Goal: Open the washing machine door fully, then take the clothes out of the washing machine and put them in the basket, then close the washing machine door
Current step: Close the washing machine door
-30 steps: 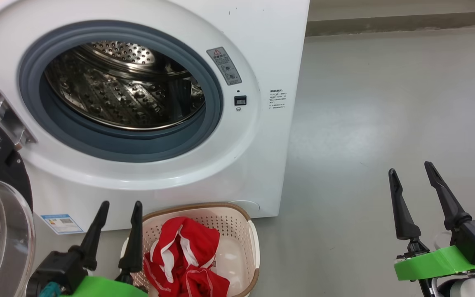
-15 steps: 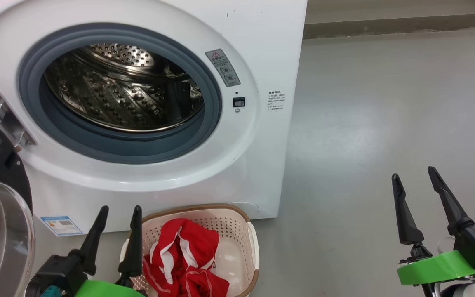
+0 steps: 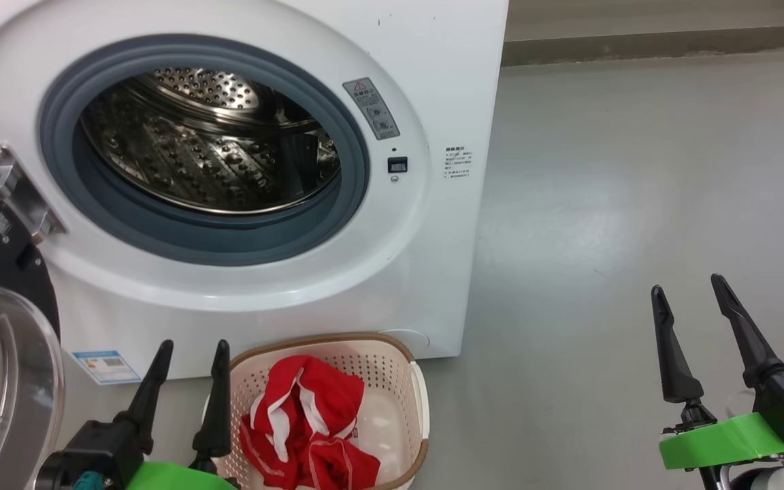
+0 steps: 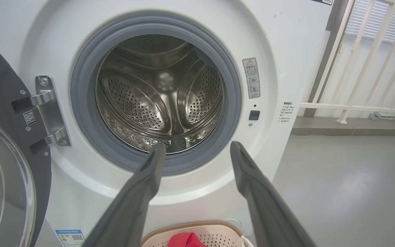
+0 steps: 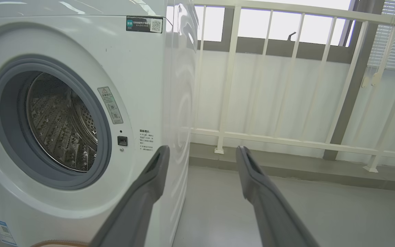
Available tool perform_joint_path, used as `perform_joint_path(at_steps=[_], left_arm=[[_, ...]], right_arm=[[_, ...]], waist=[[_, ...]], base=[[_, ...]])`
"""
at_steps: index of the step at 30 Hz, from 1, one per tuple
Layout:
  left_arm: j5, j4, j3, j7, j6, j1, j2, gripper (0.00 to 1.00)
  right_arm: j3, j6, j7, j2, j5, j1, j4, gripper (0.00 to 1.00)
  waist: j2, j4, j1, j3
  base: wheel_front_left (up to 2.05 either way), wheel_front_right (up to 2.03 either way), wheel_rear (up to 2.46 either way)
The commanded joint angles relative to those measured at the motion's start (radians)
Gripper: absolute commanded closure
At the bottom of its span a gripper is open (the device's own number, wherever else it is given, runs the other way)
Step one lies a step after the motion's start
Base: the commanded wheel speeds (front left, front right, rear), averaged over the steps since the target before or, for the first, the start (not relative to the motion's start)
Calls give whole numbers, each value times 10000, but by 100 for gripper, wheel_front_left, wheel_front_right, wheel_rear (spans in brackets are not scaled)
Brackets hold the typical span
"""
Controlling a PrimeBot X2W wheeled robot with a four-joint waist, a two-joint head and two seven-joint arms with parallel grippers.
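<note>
Drum check: perforated steel drum (image 3: pixel 208 150) of the big white front-loading washing machine (image 3: pixel 433 68) looks empty in the head and left wrist views. The red garments with white trim (image 3: pixel 303 422) lie heaped in the small cream perforated basket with the brown rim (image 3: pixel 378 367). The basket sits on the grey floor (image 3: pixel 637 170), just in front of the machine and below the opening. So I judge the step in hand is closing.

Large round black door with the bulging clear glass bowl (image 3: pixel 4 367) hangs swung out at the robot's left, off the metal hinge (image 3: pixel 18 197).

Left gripper (image 3: pixel 193 347): fingers spread, empty, between door and basket. Right gripper (image 3: pixel 687 286): spread, empty, well off to the right over bare floor.

Suggested:
- use the left arm, it's nearest
- get round to the door's outer face and push near the free edge, far from the hinge
- follow the arc, and watch the basket rim under the sweep
- press home at the small dark latch slot (image 3: pixel 397 165)

Orientation: the door is round, so no real long axis. Its plane stands upright, bowl side facing the robot. The basket's long axis runs along the machine's front.
</note>
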Motion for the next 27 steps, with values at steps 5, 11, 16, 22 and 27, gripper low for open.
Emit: perform_joint_path(at_steps=[5, 11, 16, 22, 27], left_arm=[[29, -294, 279, -14, 100, -206, 184, 0], [-73, -401, 210, -116, -6, -239, 201, 0], [52, -424, 165, -116, 93, -250, 295, 0], [72, -407, 138, -169, 191, -240, 299, 0], [-31, -385, 138, -149, 240, -181, 269, 0]], right_arm=[[153, 48, -51, -100, -57, -91, -262, 0], [188, 48, -51, -100, 6, -90, -216, 0], [219, 48, -51, -100, 10, -127, -185, 0], [224, 48, -51, -100, 15, -116, -164, 0], [264, 48, -51, -100, 23, -71, -168, 0]], waist=[[0, 55, 0, -2], [0, 106, 0, 18], [0, 127, 0, 36], [0, 163, 0, 0], [0, 229, 0, -55]], base=[[-147, 147, 0], [-162, 162, 0], [-89, 89, 0], [-18, 18, 0], [0, 0, 0]])
